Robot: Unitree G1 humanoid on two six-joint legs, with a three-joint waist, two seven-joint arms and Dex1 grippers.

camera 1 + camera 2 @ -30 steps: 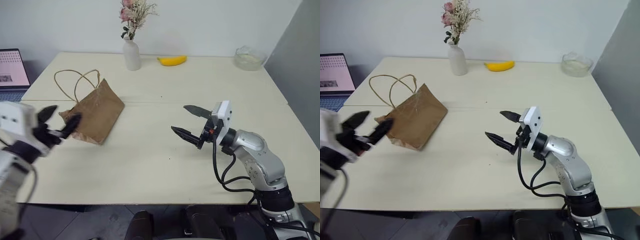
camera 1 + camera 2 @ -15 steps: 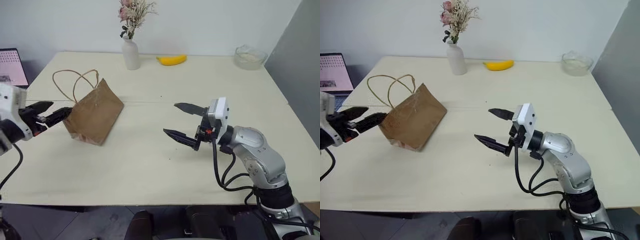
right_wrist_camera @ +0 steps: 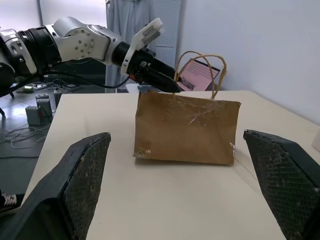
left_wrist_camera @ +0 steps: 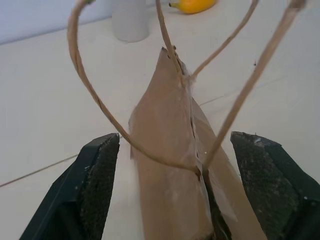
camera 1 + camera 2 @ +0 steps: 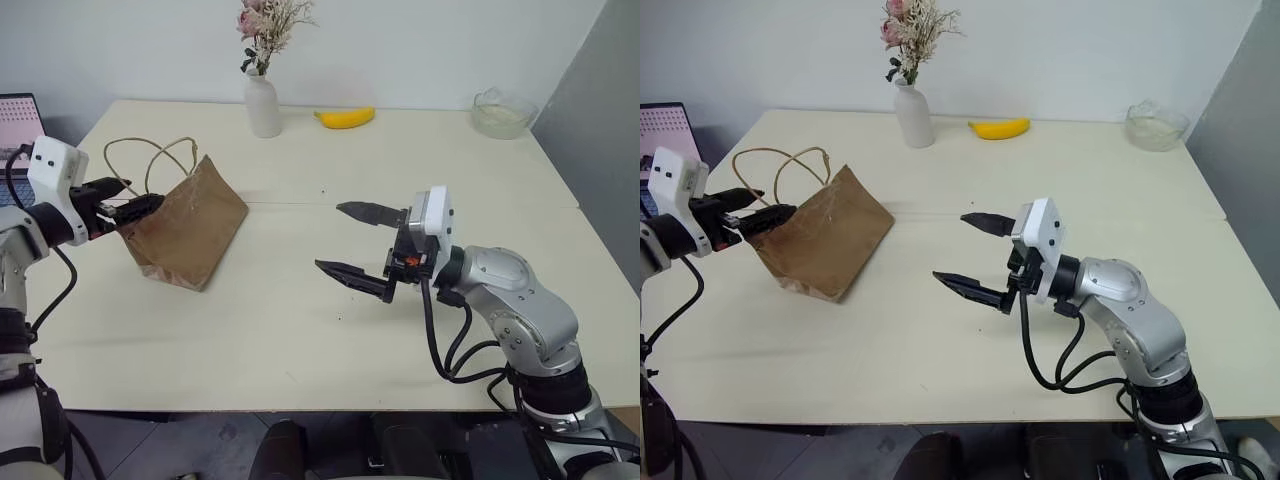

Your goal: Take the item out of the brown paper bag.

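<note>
The brown paper bag stands on the left part of the table, its top edge pinched together and its two cord handles looping upward. Its contents cannot be seen, so the item's whereabouts cannot be confirmed. The left gripper is level with the bag's upper edge, fingers spread to either side of it; actual contact cannot be determined. The right gripper hangs above mid-table, well apart from the bag, fingers wide and empty. Along the far edge: a white vase holding dried flowers, a banana and a clear glass bowl, contents indistinct.
</note>
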